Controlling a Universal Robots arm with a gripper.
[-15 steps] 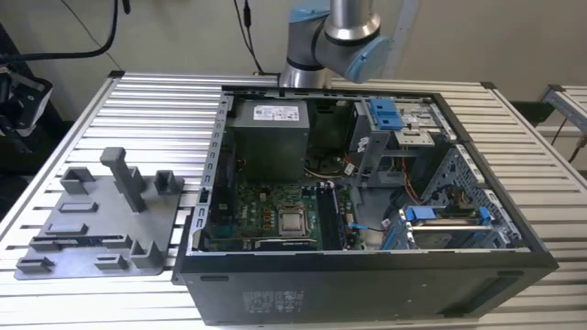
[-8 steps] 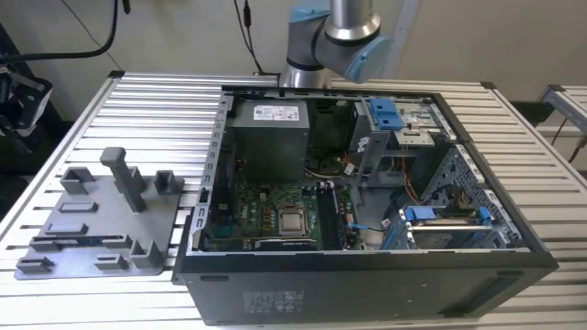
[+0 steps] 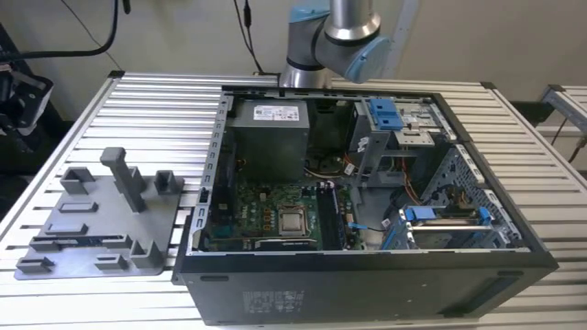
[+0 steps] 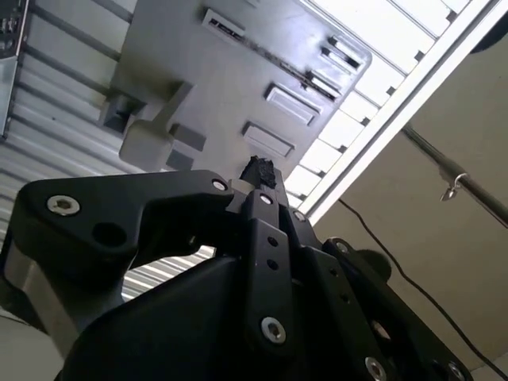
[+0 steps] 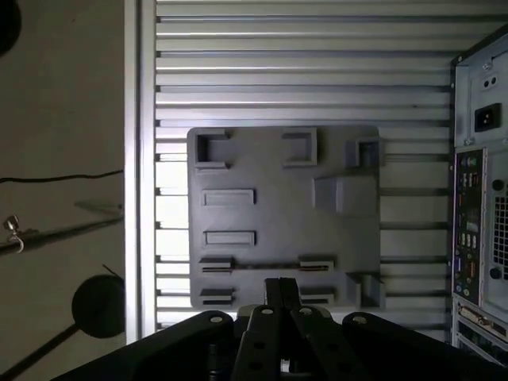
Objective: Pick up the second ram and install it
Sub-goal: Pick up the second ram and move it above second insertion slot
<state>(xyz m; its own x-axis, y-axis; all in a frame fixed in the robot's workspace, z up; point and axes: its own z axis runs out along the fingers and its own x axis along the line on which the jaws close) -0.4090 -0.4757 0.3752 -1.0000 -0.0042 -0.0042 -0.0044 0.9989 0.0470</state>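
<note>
Slatted table point(image 3: 156, 103) is carrying everything. The open PC case point(image 3: 367, 292) is sitting toward the exterior view's right, and the arm point(image 3: 335, 38) is rising behind it. The grey tray point(image 3: 99, 210) is lying flat toward the exterior view's left, just beside the case.

Gripper point(image 5: 279, 284) is hanging well above the tray and looking straight down on it. Fingers are sitting drawn together, with a hairline seam between them and nothing visible in it. The second wrist view agrees, with the dark tips point(image 4: 258, 171) pressed close.

Ram point(image 5: 266, 267) is resting on edge in a tray slot, spanning two end blocks point(image 5: 214, 263). Its bluish label is showing in the exterior view point(image 3: 82, 239). Its long axis is running parallel to the table slats. It is lying below the fingertips, nearly in line with them, a little toward the tray's middle. The seam between the fingers is crossing the ram's length, so judging from this the two fingers are standing side by side along the stick, not across its flat faces.

Second pair of blocks point(image 5: 216, 295) is sitting just beside the ram's slot, partly under the gripper. Tall post point(image 3: 124, 175) and other raised blocks are standing further off across the tray, apart from the ram. Nothing is covering the ram from above.
</note>
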